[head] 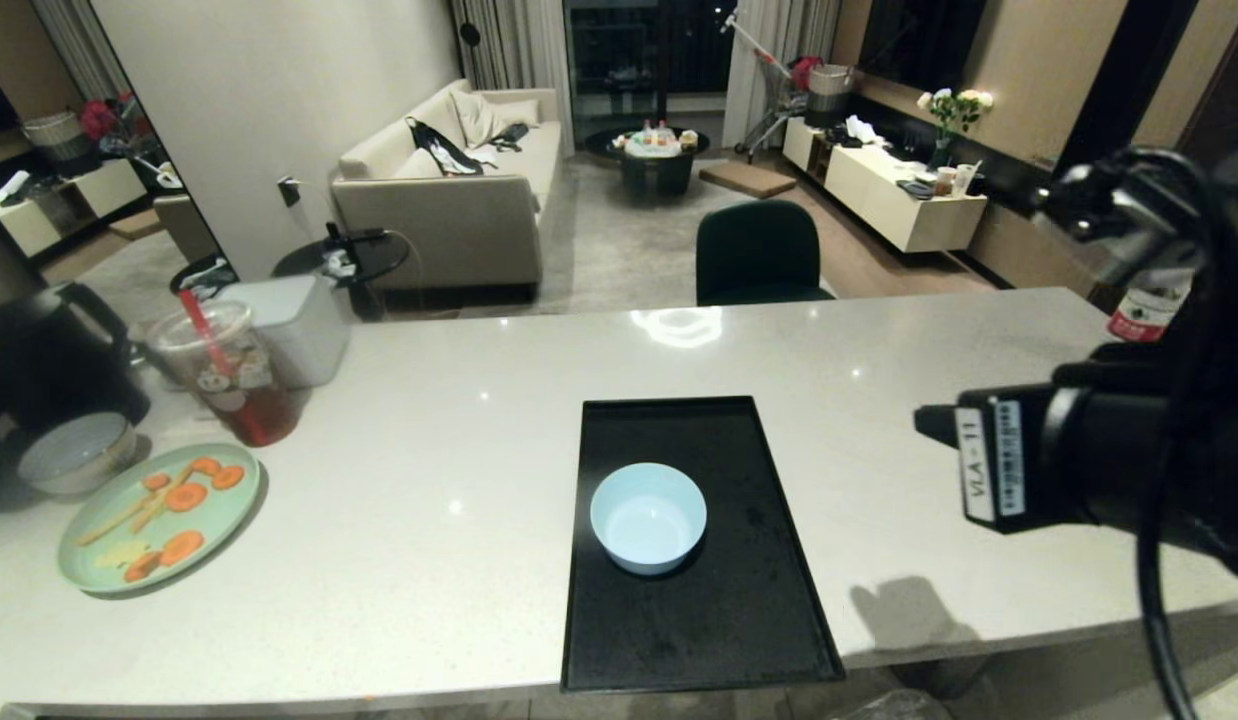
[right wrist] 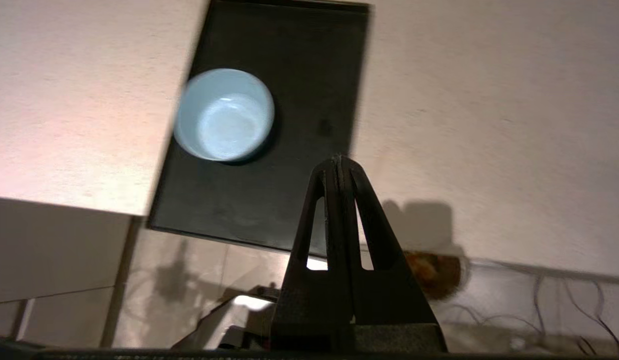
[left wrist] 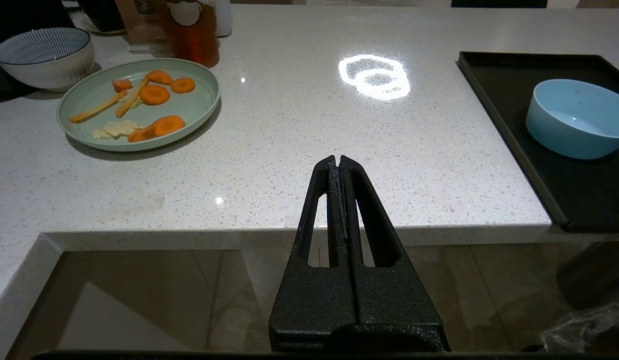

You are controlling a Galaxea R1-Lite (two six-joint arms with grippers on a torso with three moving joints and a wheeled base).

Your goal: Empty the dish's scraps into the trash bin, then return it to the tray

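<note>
My right end effector (right wrist: 339, 162) hangs above the tabletop (head: 459, 420), pinched together on nothing; the bowl (head: 648, 517) sits emptied on the tray (head: 699, 640), so the job looks finished.

The room is dim and warm. A lamp overhead makes a bright ring of glare on the counter (left wrist: 374, 77) near its far edge. The right arm's shadow falls near the front edge. The right wrist view looks blurry.
</note>
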